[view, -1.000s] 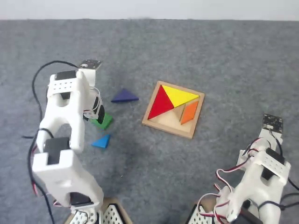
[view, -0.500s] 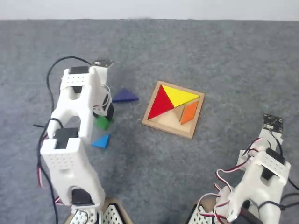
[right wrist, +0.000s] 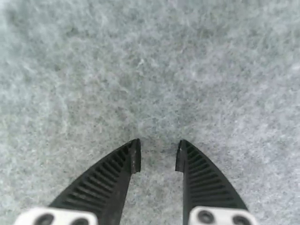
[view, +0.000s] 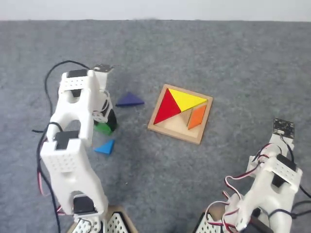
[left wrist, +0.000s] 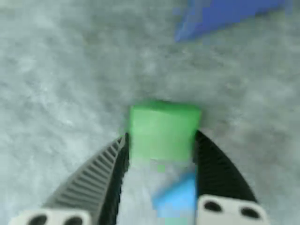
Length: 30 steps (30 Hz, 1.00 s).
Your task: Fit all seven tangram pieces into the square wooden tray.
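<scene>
Green and square, the tangram piece (left wrist: 163, 129) sits clamped in the left end effector (left wrist: 161, 139).

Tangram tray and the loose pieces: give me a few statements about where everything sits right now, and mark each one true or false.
1. The tray holds three pieces: a red triangle, a yellow triangle and an orange parallelogram. True.
2. The green square lies inside the tray. False: it is on the carpet, between the fingers of the left end effector.
3. The right end effector grips a blue triangle. False: it is open over bare carpet.
4. Two blue triangles lie outside the tray. True: a dark blue triangle and a light blue triangle.
</scene>
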Each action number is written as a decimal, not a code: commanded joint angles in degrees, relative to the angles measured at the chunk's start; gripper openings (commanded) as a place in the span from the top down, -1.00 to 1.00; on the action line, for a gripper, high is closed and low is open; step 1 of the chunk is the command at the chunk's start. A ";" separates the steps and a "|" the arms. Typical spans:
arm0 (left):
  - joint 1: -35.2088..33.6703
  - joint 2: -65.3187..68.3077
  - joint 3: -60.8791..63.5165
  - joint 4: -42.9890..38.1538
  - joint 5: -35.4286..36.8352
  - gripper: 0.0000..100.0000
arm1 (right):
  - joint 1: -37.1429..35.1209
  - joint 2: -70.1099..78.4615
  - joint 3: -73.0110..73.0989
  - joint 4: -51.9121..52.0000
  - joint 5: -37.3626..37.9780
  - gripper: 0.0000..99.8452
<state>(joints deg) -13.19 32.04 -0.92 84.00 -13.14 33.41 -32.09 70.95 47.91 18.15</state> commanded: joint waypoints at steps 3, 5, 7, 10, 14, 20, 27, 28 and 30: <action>-1.85 3.34 -3.38 0.18 -3.60 0.48 | -0.92 -0.66 0.09 -0.31 0.44 0.75; -1.76 3.52 -3.38 -0.18 -3.60 0.49 | -0.92 -0.66 0.09 -0.31 0.44 0.75; -1.58 3.78 -3.38 -0.26 -3.43 0.58 | -0.92 -0.66 0.09 -0.31 0.44 0.75; -0.35 3.96 -2.42 0.09 -3.52 0.79 | -0.92 -0.66 0.09 -0.40 0.44 0.75; 2.64 3.52 -1.27 0.09 -3.25 0.98 | -0.92 -0.57 0.09 -0.48 0.44 0.75; 7.47 0.70 -1.27 0.44 -1.41 0.98 | -0.92 -0.57 0.09 -0.57 0.44 0.75; 18.64 -14.59 -1.45 5.27 3.34 0.98 | -0.92 -0.57 0.09 -0.66 0.35 0.75; 21.27 -16.26 -1.45 5.01 4.40 0.98 | -0.92 -0.57 0.09 -0.66 0.35 0.75; 27.25 -17.49 -1.71 3.43 6.51 0.98 | -0.92 -0.57 0.09 -0.66 0.35 0.75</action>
<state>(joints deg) 3.78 22.02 -2.07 87.96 -10.95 33.32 -32.18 70.95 47.91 18.15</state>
